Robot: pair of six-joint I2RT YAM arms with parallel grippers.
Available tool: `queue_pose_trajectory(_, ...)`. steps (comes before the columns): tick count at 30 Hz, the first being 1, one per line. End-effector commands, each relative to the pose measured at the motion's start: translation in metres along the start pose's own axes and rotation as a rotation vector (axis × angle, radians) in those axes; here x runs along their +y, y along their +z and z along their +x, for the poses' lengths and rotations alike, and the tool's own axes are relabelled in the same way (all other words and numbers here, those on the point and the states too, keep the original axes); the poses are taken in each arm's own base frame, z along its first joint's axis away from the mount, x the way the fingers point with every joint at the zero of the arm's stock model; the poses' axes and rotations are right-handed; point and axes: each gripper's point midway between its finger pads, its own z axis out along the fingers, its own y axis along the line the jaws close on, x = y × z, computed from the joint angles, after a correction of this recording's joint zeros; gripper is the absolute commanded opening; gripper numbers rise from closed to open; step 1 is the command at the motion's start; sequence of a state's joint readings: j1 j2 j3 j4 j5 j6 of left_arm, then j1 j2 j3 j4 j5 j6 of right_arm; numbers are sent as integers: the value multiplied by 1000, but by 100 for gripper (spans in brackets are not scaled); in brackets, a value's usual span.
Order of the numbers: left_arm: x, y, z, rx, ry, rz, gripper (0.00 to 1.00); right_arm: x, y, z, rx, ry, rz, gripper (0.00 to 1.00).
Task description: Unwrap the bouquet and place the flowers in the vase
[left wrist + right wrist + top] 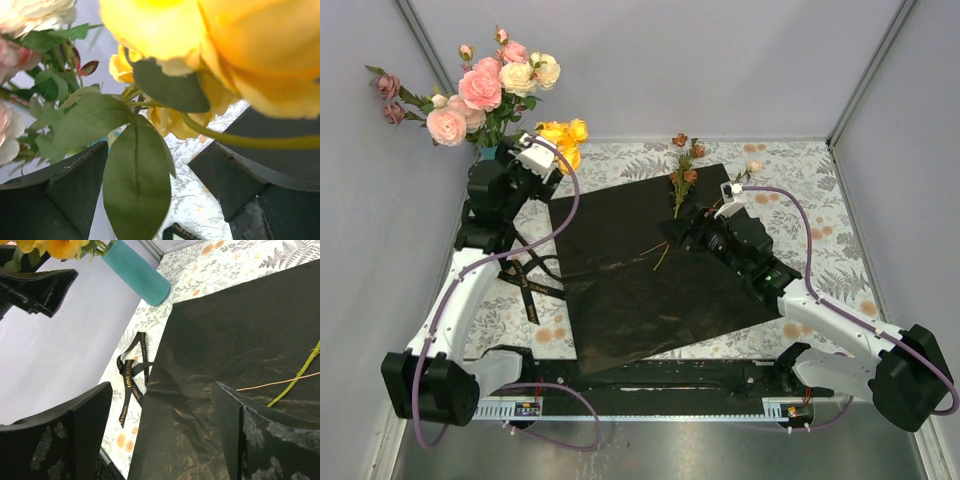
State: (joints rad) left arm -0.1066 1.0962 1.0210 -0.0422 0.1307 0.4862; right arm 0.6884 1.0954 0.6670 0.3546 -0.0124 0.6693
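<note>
Pink, cream and yellow flowers [490, 90] stand in the teal vase [137, 272] at the far left corner; in the top view my left arm hides most of the vase. My left gripper [538, 160] is open right beside the yellow roses [210, 45], and a green leaf [137, 185] hangs between its fingers [55, 200]. The bouquet's black paper [650, 260] lies spread flat mid-table. One brownish-mauve flower [685, 170] rests across its far edge, its green stem [295, 382] trailing onto the sheet. Just over that stem, my right gripper [675, 228] hovers open and empty.
The black ribbon [530, 280] lies untied on the floral tablecloth left of the paper. A small cream bud [753, 167] lies beyond the paper's far right corner. Grey walls close the table in at left, back and right.
</note>
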Motion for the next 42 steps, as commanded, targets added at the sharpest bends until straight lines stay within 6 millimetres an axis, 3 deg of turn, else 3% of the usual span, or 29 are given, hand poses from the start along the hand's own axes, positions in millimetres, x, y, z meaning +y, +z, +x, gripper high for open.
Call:
queue_pose_trajectory(1, 19, 19, -53, -176, 224, -15, 84, 12, -4, -16, -53, -38, -54, 89)
queue_pose_trajectory(5, 32, 38, -64, -212, 238, -78, 62, 13, -3, -17, -56, -40, -65, 89)
queue_pose_trajectory(11, 47, 67, -76, -239, 250, -126, 60, 9, 2, -12, -40, -40, -59, 89)
queue_pose_trajectory(17, 64, 93, -78, -208, 236, -183, 38, 2, 6, -9, -33, -26, -51, 89)
queue_pose_trajectory(20, 81, 95, -84, -203, 211, -262, 30, 0, 6, -9, -35, -23, -49, 88)
queue_pose_trajectory(27, 108, 100, -59, -76, 149, -385, 26, -5, 8, -13, -39, -12, -51, 88)
queue_pose_trajectory(33, 104, 102, -20, 6, 98, -392, 26, -11, 8, -11, -31, 1, -51, 88)
queue_pose_trajectory(37, 97, 92, -21, -18, 56, -378, 28, -15, 8, -10, -26, 0, -40, 88)
queue_pose_trajectory(42, 85, 59, -48, -75, -95, -337, 40, -25, 14, -6, -5, 48, 9, 86)
